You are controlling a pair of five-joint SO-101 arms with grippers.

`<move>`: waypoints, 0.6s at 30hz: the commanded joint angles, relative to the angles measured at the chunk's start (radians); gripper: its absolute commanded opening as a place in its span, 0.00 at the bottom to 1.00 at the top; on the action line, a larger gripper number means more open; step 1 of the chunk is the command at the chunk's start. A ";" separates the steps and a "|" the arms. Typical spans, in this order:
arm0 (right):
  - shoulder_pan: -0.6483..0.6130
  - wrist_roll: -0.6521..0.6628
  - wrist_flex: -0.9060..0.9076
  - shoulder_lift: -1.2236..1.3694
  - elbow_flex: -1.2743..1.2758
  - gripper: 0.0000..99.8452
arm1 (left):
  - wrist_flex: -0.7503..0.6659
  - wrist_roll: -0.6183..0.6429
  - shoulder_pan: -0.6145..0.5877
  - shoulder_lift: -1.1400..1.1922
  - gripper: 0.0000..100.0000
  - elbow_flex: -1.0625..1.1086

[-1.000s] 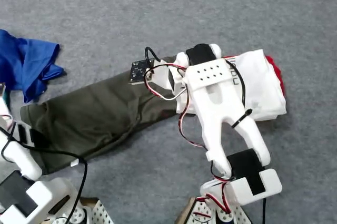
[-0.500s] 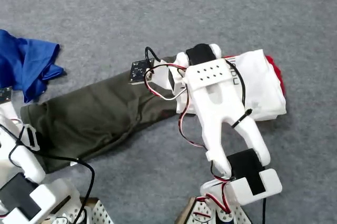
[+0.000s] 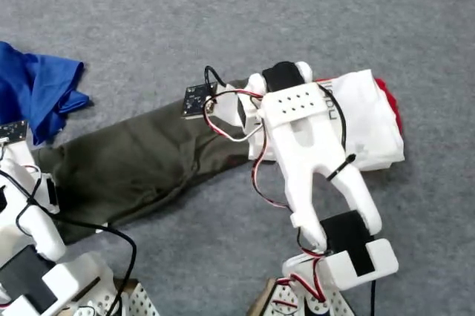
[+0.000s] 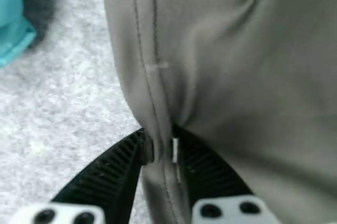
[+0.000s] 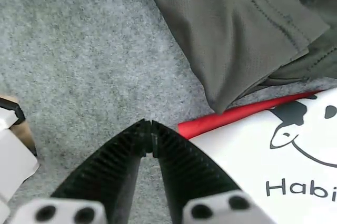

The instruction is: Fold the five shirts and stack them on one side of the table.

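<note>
olive shirt pinched, red shirt mostly covered

White arm, red-black cables, ribbed black hand

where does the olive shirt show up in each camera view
High view: the olive shirt lies stretched from the table's left side to its middle.
Left wrist view: the olive shirt, its seamed edge pinched in the left gripper.
Right wrist view: the olive shirt lies beyond the right gripper, beside the red shirt.
Shared landmark: the grey table cover.
</note>
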 commanded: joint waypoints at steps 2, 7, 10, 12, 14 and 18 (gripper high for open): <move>-0.019 0.008 -0.008 -0.061 -0.005 0.00 | -0.009 0.008 -0.005 0.001 0.02 0.005; -0.018 0.006 -0.003 -0.061 -0.005 0.00 | -0.009 0.006 -0.094 -0.008 0.02 -0.032; -0.021 0.006 -0.005 -0.061 -0.005 0.00 | 0.028 0.000 -0.199 -0.007 0.02 -0.118; -0.021 0.006 -0.011 -0.061 -0.005 0.00 | 0.087 -0.041 -0.262 0.001 0.02 -0.203; -0.021 0.005 -0.012 -0.059 -0.018 0.00 | 0.140 -0.092 -0.307 0.002 0.02 -0.267; -0.039 -0.043 -0.012 -0.059 -0.067 0.00 | 0.227 -0.133 -0.341 0.001 0.02 -0.364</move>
